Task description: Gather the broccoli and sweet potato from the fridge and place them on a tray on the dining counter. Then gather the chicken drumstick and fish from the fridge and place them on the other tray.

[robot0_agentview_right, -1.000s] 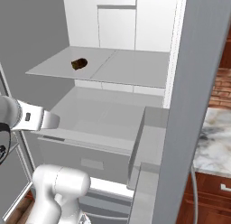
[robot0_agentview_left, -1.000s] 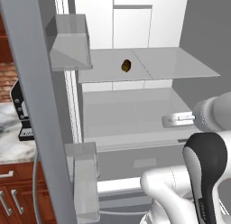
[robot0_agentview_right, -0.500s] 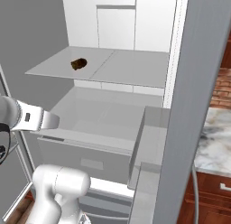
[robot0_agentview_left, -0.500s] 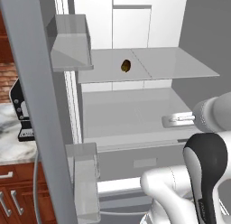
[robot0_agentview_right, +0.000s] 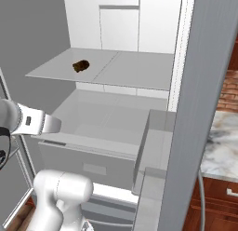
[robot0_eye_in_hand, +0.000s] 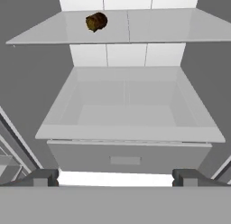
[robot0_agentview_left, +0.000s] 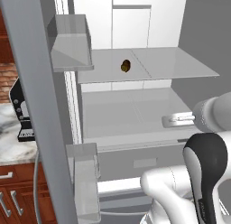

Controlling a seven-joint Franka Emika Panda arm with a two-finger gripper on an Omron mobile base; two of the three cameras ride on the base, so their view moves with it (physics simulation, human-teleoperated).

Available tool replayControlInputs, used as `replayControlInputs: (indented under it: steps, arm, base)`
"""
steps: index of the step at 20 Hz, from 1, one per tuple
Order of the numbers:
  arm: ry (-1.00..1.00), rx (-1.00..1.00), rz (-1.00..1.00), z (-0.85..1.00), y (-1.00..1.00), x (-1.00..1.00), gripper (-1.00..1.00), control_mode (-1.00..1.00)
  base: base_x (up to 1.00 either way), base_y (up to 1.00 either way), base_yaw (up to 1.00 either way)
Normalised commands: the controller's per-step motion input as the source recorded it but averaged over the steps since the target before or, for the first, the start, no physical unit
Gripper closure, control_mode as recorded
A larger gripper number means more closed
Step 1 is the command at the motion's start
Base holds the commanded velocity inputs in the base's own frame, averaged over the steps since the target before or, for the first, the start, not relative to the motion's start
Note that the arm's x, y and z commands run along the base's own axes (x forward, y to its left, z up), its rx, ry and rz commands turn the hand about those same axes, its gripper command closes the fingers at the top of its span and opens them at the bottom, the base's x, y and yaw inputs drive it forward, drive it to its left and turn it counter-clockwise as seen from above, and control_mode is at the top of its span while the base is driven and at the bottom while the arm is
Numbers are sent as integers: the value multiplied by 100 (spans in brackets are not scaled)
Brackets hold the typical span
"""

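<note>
A small brown sweet potato (robot0_agentview_left: 126, 65) (robot0_agentview_right: 80, 65) (robot0_eye_in_hand: 96, 22) lies on the fridge's glass shelf (robot0_agentview_left: 180, 65) (robot0_eye_in_hand: 158, 26), left of the shelf's middle seam. My gripper (robot0_eye_in_hand: 116, 178) is open, with nothing between its two dark fingertips (robot0_eye_in_hand: 45, 178). It hovers in front of the fridge, level with the drawer (robot0_eye_in_hand: 128, 133) under the shelf, and faces inward. The sweet potato sits above and well beyond it. In the base views my white hand (robot0_agentview_left: 178, 120) (robot0_agentview_right: 39, 124) reaches toward the drawer's front.
The fridge stands open, and its wide white drawer (robot0_agentview_left: 135, 142) (robot0_agentview_right: 83, 141) holds nothing that shows. A door with clear bins (robot0_agentview_left: 70, 42) stands to the left, and the other door (robot0_agentview_right: 204, 109) to the right. A dark appliance (robot0_agentview_left: 20, 114) sits on the marble counter at left.
</note>
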Motion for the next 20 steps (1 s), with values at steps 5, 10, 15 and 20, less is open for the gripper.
replayControlInputs:
  steps: [5,10,15,20]
  arm:
    - [-9,-1,0,19,0,-13,-100,-100]
    - [-1,-1,0,39,0,-2,-100,-100]
    - [0,-1,1,40,0,0,-100,-100]
    - [0,0,3,29,0,1,-100,-100]
  base:
    - [0,0,0]
    - [0,0,0]
    - [0,0,0]
    - [0,0,0]
